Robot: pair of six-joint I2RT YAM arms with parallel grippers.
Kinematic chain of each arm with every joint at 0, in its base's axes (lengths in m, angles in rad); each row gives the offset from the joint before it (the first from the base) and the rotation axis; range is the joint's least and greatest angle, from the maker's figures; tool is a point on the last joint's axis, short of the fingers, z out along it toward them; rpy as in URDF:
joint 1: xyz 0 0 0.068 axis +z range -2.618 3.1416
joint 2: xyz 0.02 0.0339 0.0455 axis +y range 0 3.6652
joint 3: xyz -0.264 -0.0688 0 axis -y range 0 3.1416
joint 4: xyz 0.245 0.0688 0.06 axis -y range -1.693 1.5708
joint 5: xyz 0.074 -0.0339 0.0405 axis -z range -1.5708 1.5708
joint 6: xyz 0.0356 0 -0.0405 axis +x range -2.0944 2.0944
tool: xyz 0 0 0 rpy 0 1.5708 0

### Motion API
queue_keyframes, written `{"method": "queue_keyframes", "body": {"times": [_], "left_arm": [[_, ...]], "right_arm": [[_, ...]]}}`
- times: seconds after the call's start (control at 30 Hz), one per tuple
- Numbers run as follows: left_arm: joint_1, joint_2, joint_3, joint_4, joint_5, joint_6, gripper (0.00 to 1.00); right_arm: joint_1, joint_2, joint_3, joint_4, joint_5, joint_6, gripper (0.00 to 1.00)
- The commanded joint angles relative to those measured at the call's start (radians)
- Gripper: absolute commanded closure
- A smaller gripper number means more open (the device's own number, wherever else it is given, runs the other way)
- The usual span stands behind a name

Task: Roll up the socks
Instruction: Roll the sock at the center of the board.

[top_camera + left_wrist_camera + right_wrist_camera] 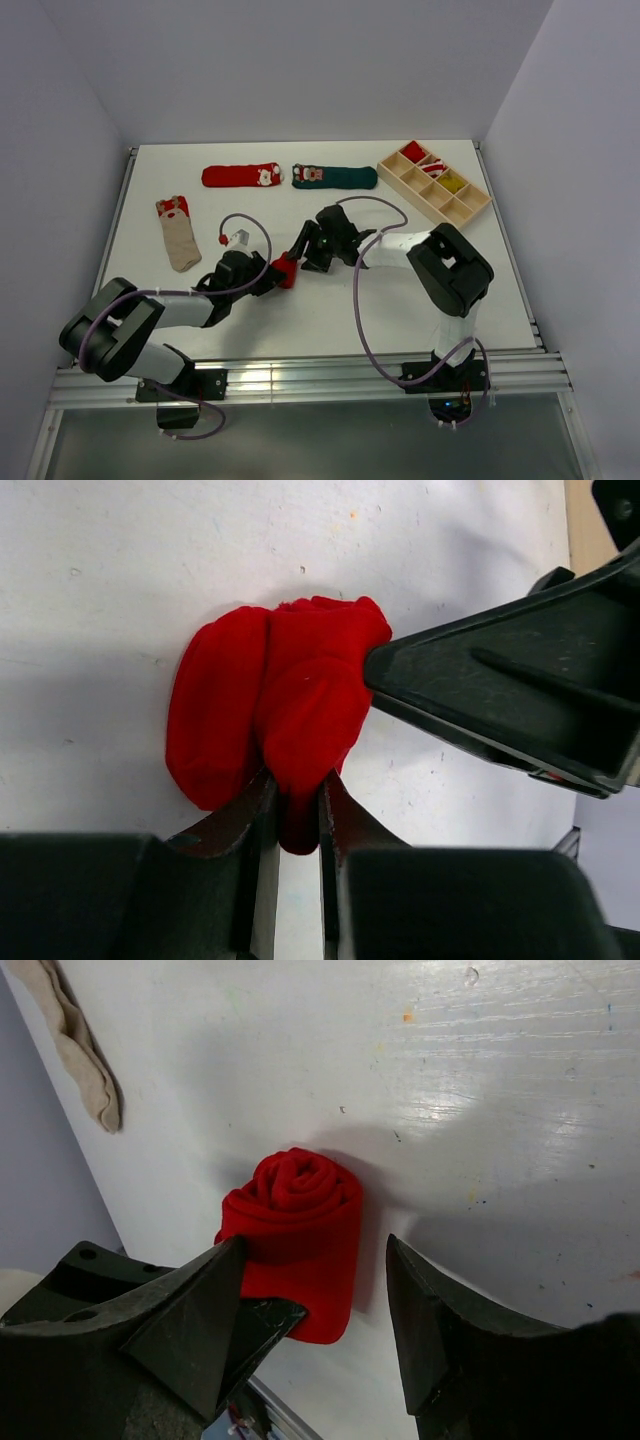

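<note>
Closest to the left wrist lens, the left hand [296,820] is pressed together on a thin fold at the lower edge of the rolled red sock [270,710], so it pinches only an outer layer and not the whole bundle. The roll lies on the white tabletop [400,290] at the centre of the top view, between the 2 arms. The right hand [315,1260] is spread, with 1 finger on each side of the roll, and its spiral end faces the upper part of the right wrist frame. The main risk, as I judge it, is unwinding: if the left hand lets go or pulls back before the right one closes, the loose outer layer could spring open or be dragged out. Closing the right hand off-centre could also squash the spiral or push the roll sideways. The 2 hands sit very near each other, so a small slip might make them collide. Along the top of the overhead frame wait a flat red sock [242,176], a green sock [334,177] and, at upper left, a beige sock [178,232]. A wooden tray [467,207] sits at upper right.
</note>
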Motion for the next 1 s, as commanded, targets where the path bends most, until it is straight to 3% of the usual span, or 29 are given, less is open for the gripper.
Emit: {"method": "queue_keyframes", "body": {"times": [0.0,0.4,0.67,0.77,0.9,0.93,0.97], "left_arm": [[0.01,0.024,-0.016,0.039,0.069,-0.035,0.95],[0.027,0.102,-0.009,0.085,0.14,-0.056,0.95],[0.03,0.112,-0.01,0.112,0.17,-0.056,0.95],[0.032,0.127,-0.012,0.137,0.192,-0.061,0.95],[0.032,0.122,-0.004,0.125,0.192,-0.058,0.9],[0.032,0.116,-0.001,0.116,0.184,-0.05,0.85],[0.032,0.093,0.002,0.099,0.173,-0.041,0.82]], "right_arm": [[0.015,0.014,0.041,0.04,-0.019,0.006,0.34],[0.029,0.038,0.089,-0.003,-0.008,-0.015,0.34],[0.032,0.077,0.121,-0.1,0.01,-0.036,0.45],[0.032,0.089,0.138,-0.102,-0.002,-0.046,0.57],[0.032,0.084,0.158,-0.157,0.016,-0.063,0.9],[0.032,0.083,0.164,-0.186,0.031,-0.073,1.0],[0.032,0.08,0.168,-0.201,0.044,-0.081,1.0]]}}
